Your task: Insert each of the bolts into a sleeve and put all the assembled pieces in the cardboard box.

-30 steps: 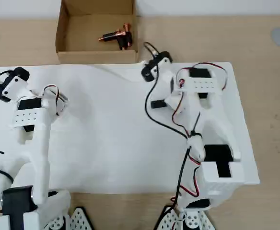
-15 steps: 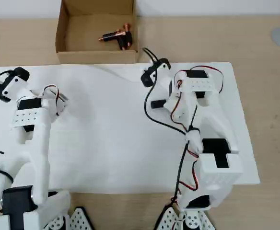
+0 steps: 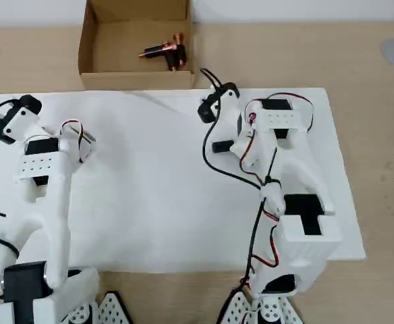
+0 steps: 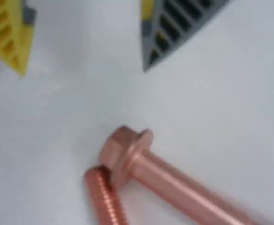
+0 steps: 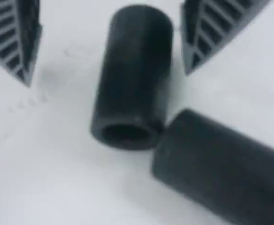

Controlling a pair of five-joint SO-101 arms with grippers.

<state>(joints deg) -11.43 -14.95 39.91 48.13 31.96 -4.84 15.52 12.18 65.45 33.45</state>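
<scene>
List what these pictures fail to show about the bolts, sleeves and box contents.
Left wrist view: the flanged bolt and the threaded bolt run off the frame edge; lengths unknown.
Right wrist view: one sleeve is cropped by the edge, far end hidden.
High view: the pieces in the cardboard box are too small to count.

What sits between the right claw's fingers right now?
In the right wrist view, a black cylindrical sleeve lies on the white sheet between the fingers of the open right claw, touching neither. A second black sleeve abuts its open end.
</scene>
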